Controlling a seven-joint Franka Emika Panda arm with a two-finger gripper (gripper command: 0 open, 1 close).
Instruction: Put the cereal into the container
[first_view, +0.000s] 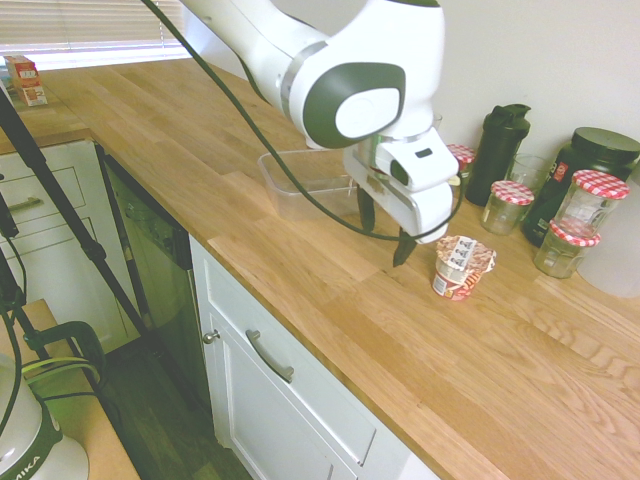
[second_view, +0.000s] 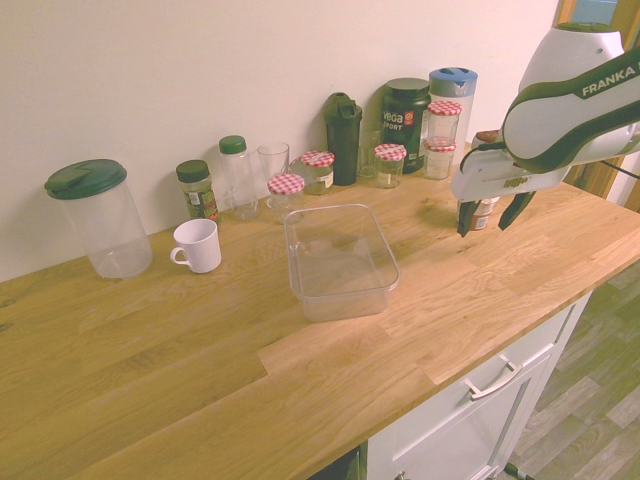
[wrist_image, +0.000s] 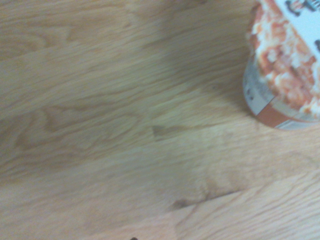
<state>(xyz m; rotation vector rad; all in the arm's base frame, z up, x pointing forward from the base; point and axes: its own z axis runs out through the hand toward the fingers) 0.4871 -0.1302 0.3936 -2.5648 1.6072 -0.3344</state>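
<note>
Desk (second_view: 150, 380) of pale wood, broad and bare-topped around the cup, so little to stop a slide or a roll after a careless nudge; white arm (first_view: 370, 110) reaching low over it, with likely risk of sweeping too wide on the turn back. Clear container (second_view: 345, 305) well apart from the cup, see-through and low-walled: easy to misjudge at the rim, and, if clipped by a cup carried too low, probably light enough to shift. Claw (first_view: 384, 245) released, fingers spread, grasping nothing, just beside the cup rather than around it; in danger, if closed from here, of pinching only air, or, if lowered off-centre, of landing one finger on top. Glass jars with red-checked lids (first_view: 507, 208) near the wall behind, at some risk of a knock in case of overshoot. Cereal cup (first_view: 455, 283) upright on the desk, outside the container, off to one side in the wrist view; tapered, hence likely to slip downward or tip under a high or uneven squeeze, and perhaps to buckle under a hard one. Foil lid (first_view: 460, 251) smallest worry: likely to dent or tear from a fingertip coming straight down
</note>
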